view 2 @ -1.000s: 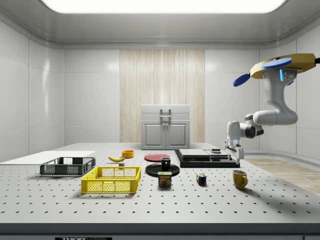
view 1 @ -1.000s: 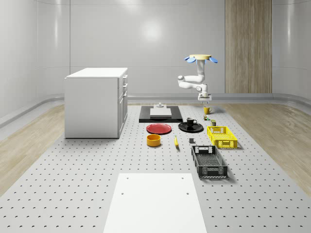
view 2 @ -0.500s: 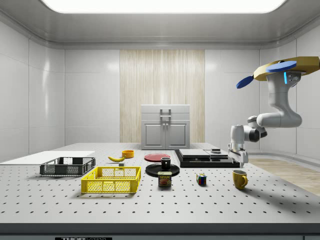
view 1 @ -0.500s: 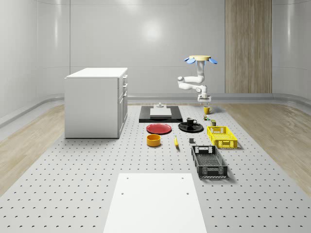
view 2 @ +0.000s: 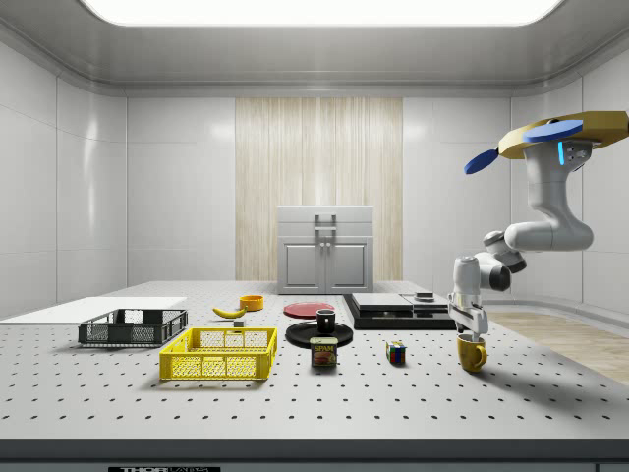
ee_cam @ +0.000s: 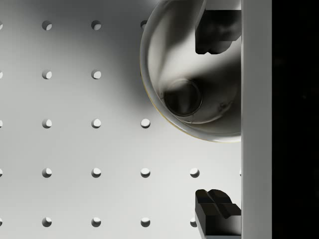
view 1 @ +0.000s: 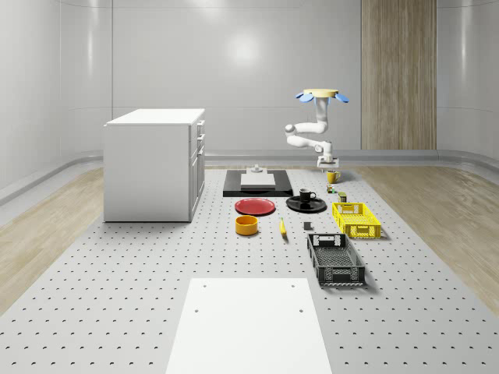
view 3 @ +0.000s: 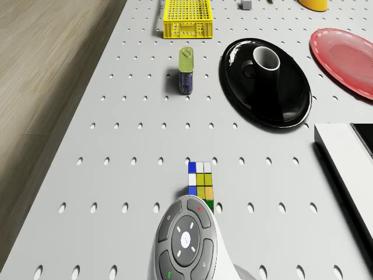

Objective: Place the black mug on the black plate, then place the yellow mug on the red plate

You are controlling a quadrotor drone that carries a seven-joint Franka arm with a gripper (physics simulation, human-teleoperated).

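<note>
Near edge of the side view: can (view 2: 323, 352) labelled "SPAM", black mug (view 2: 325, 320) on black plate (view 2: 319, 335), red plate (view 2: 309, 309) behind it. Farther along, drone (view 2: 562, 135) hovered above the table's (view 2: 295, 393) end. Gripper (view 2: 472, 331) sat just over the upright yellow mug (view 2: 472, 353); fingers (ee_cam: 214, 30) were apart, one inside the rim, gripping nothing.

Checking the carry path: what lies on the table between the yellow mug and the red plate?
In the side view, the black plate carrying the black mug sits between the yellow mug and red plate.
</note>
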